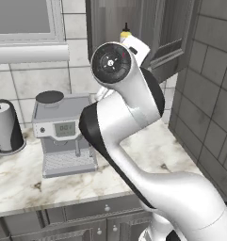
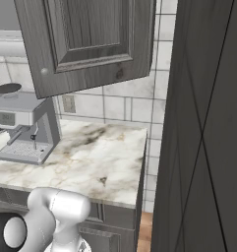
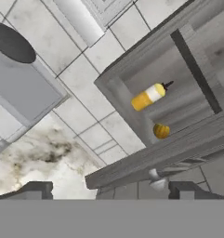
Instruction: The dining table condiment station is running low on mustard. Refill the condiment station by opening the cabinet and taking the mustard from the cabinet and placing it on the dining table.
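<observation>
The cabinet (image 1: 105,21) hangs above the counter with its door (image 2: 85,39) swung open. Inside it stands the mustard (image 3: 149,96), a slim yellow bottle with a pale band and dark nozzle; its top peeks over my arm (image 1: 125,33). A squat yellow squash (image 3: 161,131) sits beside it on the shelf. My gripper (image 3: 111,193) is open and holds nothing, below and short of the cabinet opening, near the door's lower edge and round knob (image 3: 156,179). The dining table is out of view.
A grey coffee machine (image 1: 63,132) stands on the marbled wall counter (image 2: 100,157), with a paper towel roll on a dark holder (image 1: 6,127) to its left. A tall dark panel (image 2: 208,123) walls off the right side. Low drawer units (image 1: 86,221) run under the counter.
</observation>
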Robot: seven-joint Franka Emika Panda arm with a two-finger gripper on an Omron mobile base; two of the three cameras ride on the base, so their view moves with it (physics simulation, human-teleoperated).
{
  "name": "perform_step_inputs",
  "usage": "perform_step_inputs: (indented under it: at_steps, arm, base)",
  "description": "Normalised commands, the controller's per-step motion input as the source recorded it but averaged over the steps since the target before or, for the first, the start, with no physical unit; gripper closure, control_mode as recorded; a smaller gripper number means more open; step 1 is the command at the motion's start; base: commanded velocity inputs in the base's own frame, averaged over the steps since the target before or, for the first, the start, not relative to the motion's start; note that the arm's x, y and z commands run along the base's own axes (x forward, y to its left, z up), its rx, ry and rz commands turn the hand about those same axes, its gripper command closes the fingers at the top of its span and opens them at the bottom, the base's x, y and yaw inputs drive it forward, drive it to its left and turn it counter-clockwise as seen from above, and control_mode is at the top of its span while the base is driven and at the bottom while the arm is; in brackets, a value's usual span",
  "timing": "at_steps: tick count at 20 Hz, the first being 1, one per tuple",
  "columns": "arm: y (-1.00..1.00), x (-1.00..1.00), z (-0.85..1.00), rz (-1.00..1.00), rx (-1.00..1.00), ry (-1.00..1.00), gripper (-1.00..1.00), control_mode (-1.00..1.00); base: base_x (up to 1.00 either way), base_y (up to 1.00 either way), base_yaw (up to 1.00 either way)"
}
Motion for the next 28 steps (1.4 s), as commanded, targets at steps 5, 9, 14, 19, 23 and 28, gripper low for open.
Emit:
perform_step_inputs:
  at_steps: [5,9,14,19,23,28]
  arm:
    - [-0.11,0.25,-0.16,-0.11,-0.25,0.07,-1.00,-1.00]
    - [-0.12,0.39,-0.15,-0.13,-0.25,0.10,-1.00,-1.00]
    - [-0.15,0.45,-0.05,-0.10,-0.17,0.08,-1.00,-1.00]
    - [-0.04,0.40,0.00,-0.04,-0.08,0.02,-1.00,-1.00]
    - [0.00,0.44,0.00,0.00,-0.06,0.02,-1.00,-1.00]
    - [-0.05,0.42,-0.02,-0.03,-0.08,0.05,-1.00,-1.00]
  base:
    - [0.00,0.00,0.00]
    - [0.00,0.00,0.00]
    - [0.00,0.00,0.00]
    - [0.00,0.00,0.00]
    - [0.00,0.00,0.00]
    - [0.00,0.00,0.00]
